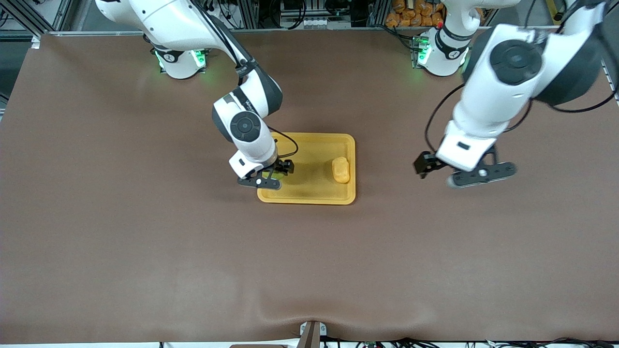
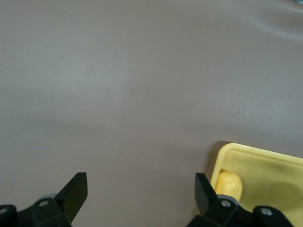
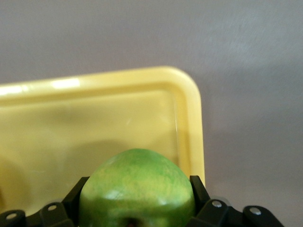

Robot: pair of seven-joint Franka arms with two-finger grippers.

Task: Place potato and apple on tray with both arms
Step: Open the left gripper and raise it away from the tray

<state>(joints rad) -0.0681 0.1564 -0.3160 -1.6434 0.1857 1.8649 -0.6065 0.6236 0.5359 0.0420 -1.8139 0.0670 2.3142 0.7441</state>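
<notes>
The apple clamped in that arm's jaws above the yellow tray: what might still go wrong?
1. The apple hangs near the tray's rim at the right arm's end, so once released it might land on the rim and roll onto the table.
2. Being round, it may roll across the tray and bump the potato lying near the other rim.
The left gripper, its jaws open, hovers over bare table and seems out of the way.

My two arms are glossy white shells with black joint bands and round black caps at the joints. Thin black cables loop loosely from forearm to wrist. My bases glow green. Each ends in a black two-finger claw, the left claw (image 1: 437, 169) and right claw (image 1: 275, 175), with small silver screws in the finger mounts.
</notes>
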